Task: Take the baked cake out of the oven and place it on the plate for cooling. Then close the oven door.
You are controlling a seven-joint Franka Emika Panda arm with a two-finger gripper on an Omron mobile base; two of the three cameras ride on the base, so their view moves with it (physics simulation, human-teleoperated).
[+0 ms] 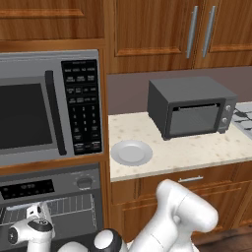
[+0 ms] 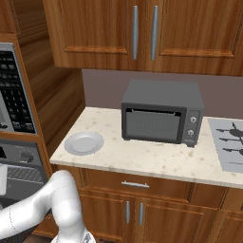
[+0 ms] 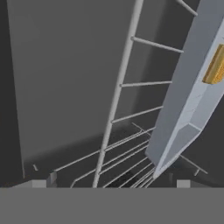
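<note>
A golden-brown cake sits on a grey tray inside the oven; the plate lies bare on the counter.

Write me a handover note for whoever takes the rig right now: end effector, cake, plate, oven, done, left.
End effector: open, holding nothing, reaching low into the oven among the wire racks.
Cake: golden-brown, in a grey tray inside the oven, at the right edge of the hand view, not yet gripped.
Plate: on the counter, left of the toaster oven, nothing on it.
Done: oven is open, arm is inside.
Left: grasp the cake, lift it out, set it on the plate, close the oven door.
</note>
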